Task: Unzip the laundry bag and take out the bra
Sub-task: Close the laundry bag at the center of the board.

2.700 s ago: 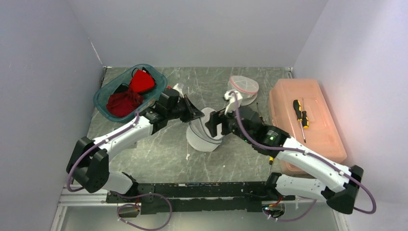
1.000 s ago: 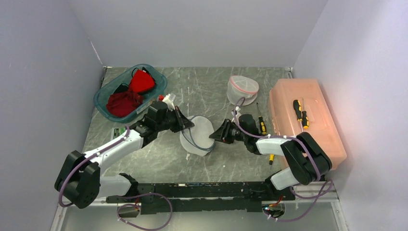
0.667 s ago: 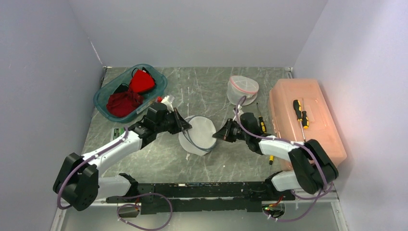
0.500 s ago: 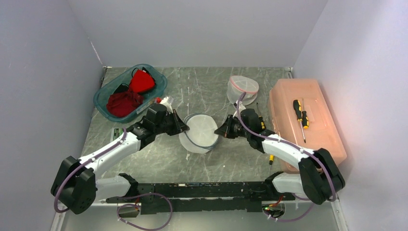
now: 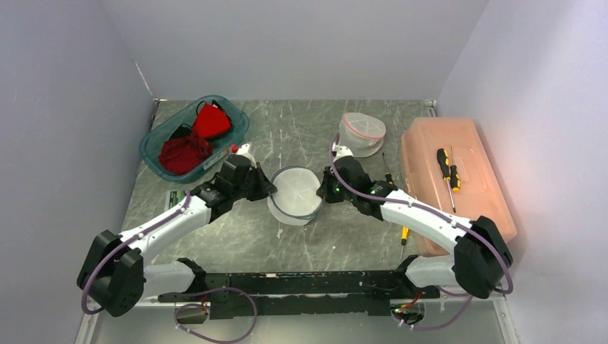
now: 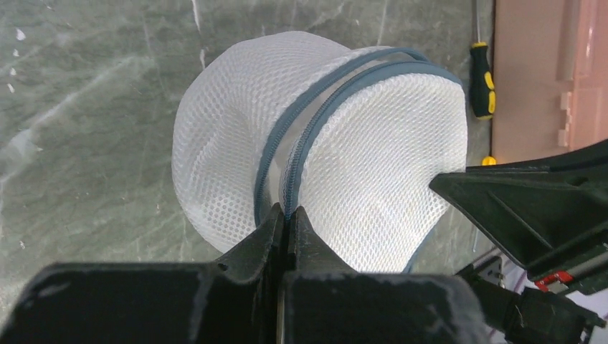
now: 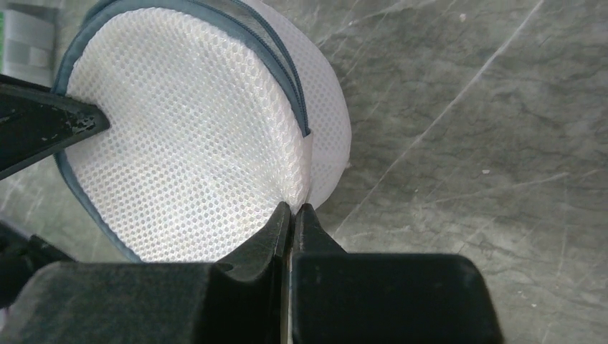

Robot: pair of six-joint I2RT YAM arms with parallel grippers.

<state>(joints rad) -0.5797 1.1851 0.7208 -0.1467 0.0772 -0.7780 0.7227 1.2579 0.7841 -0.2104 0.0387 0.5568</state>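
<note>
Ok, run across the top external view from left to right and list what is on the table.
teal basket → left claw → laundry bag → right claw → second mesh bag → orange box

The left arm (image 5: 172, 218) and the right arm (image 5: 430, 215) are built alike, with smooth white shell links joined by chunky black joint housings, the largest at the elbows. A thin purple-grey cable (image 5: 83, 287) loops out from the left arm's shoulder and runs along its links. A matching cable (image 5: 331, 145) arcs over the right arm's wrist. A small green light (image 5: 328, 192) glows on the right wrist housing. Both bases sit on a flat, perforated black rail (image 5: 301, 283) along the near edge of the grey marbled worktop (image 5: 301, 122). The left gripper (image 6: 287, 215) and the right gripper (image 7: 292, 209) are matte black, with blocky bodies and wedge-shaped fingers tapering to narrow tips.
</note>
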